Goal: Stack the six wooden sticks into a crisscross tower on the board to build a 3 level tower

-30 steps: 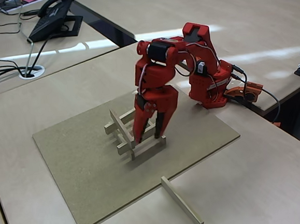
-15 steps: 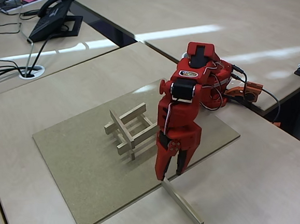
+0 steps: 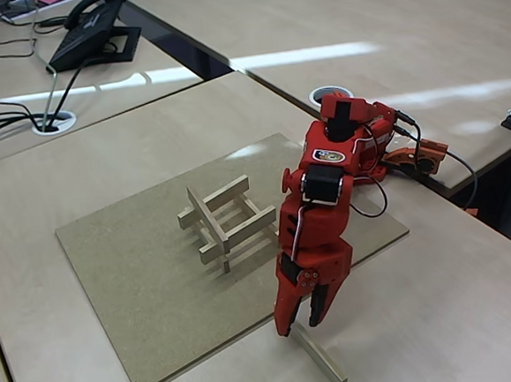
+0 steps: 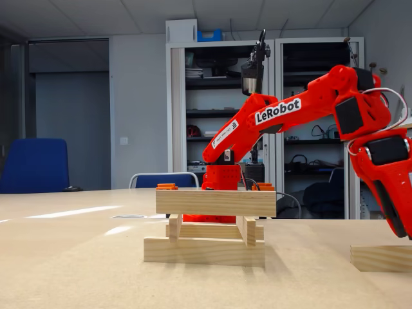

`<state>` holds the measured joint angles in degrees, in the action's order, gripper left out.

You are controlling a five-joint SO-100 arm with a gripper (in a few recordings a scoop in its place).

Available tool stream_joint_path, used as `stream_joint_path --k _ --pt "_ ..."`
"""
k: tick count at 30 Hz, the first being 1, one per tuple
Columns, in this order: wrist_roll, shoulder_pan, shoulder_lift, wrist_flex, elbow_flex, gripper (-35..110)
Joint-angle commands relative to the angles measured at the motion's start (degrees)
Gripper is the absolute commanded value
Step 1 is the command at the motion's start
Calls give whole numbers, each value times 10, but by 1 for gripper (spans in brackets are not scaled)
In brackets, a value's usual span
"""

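Gripper (image 3: 303, 327) is down over the far end of the last loose stick (image 3: 320, 359), which lies on the desk just off the board's (image 3: 128, 254) near edge. Fingers look slightly apart astride it; can't tell if they've closed yet. Tower (image 3: 224, 222) sits approx mid-board, five sticks up. Stick is light, stiff, smooth-sided: grip across the width, nearer mid-length, or it'll tip.

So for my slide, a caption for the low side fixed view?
Red gripper reaching the last stick beside the five-stick tower.
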<state>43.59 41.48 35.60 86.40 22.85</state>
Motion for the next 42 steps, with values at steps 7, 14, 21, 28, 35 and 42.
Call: stream_joint_path --k 7,14,21,28,35,42 --pt "19 15 -52 18 -93 20" --pt "25 18 -83 19 -129 20" --pt "39 20 -106 25 -159 16" --pt "48 18 -130 27 -194 1" --pt "67 13 -78 49 -160 0" --pt "67 -3 51 106 -104 0"
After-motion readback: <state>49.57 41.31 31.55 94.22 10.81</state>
